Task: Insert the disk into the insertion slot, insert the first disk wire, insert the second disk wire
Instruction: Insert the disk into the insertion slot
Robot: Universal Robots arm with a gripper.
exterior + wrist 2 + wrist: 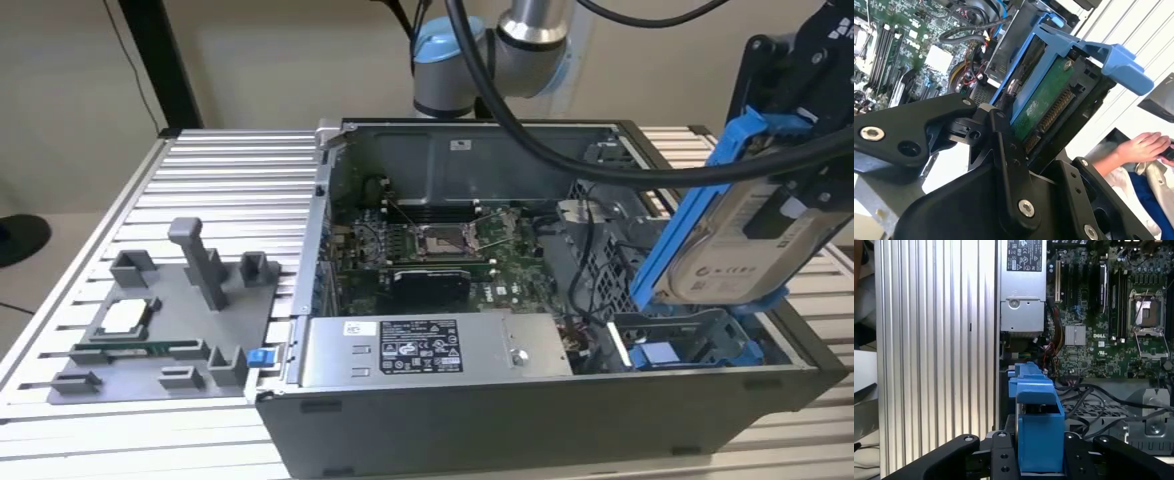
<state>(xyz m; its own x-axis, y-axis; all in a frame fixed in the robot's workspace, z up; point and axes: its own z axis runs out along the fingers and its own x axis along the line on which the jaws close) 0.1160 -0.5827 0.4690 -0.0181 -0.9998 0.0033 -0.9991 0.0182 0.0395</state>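
The gripper (785, 205) is clamped on the disk (727, 250), jaws drawn in to the width of its bright blue carrier. In the first wrist view the black fingers (1004, 452) sit on either side of the blue frame. In the second wrist view the drive's green circuit-board side faces the camera. The disk hangs tilted, lower end down, just above the insertion slot (694, 345) and not yet in it. The slot is at the corner of the open computer case (534, 420) on the exterior view's right. The case also holds the motherboard (441, 250) and the grey power-supply box (427, 350). A grey fixture plate (200, 330) lies on the slatted table (227, 170) beside the case. It carries upright posts and a small square chip. A person's hand (1141, 147) shows beyond the case.
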